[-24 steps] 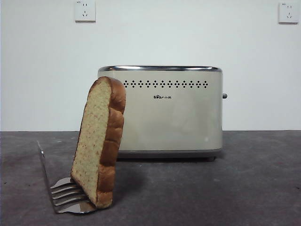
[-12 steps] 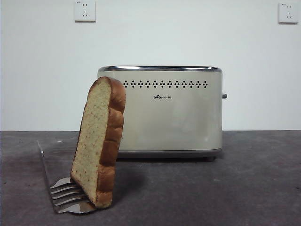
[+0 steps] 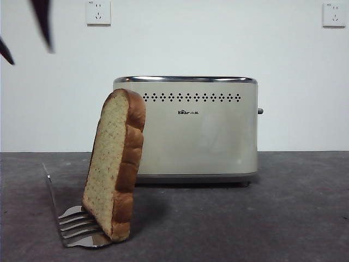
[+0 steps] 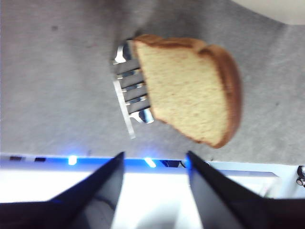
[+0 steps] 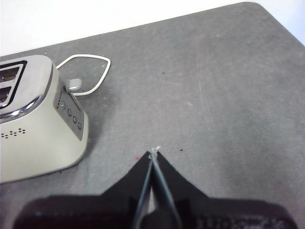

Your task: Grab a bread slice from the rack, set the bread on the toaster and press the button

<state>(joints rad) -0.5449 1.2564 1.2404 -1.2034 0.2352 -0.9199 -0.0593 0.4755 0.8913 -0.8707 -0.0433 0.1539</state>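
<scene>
In the front view, the slice of bread (image 3: 115, 166) is leaning in the rack (image 3: 79, 224) on the desk (image 3: 262, 218), just in front of the toaster (image 3: 188, 128); the button (image 3: 260, 111) is jutting from its narrow side. Dark fingers (image 3: 42, 22) are showing at the top corner.

In the left wrist view, the left gripper (image 4: 153, 164) is hovering above the bread, fingers spread and empty. The pick-up seems to be the step in hand; the next move likely calls for descending astride the slice, clear of the tines.

In the right wrist view, the right gripper (image 5: 152, 155) is waiting beside the toaster, fingers pressed together; a white cord (image 5: 88, 71) is lying nearby.
</scene>
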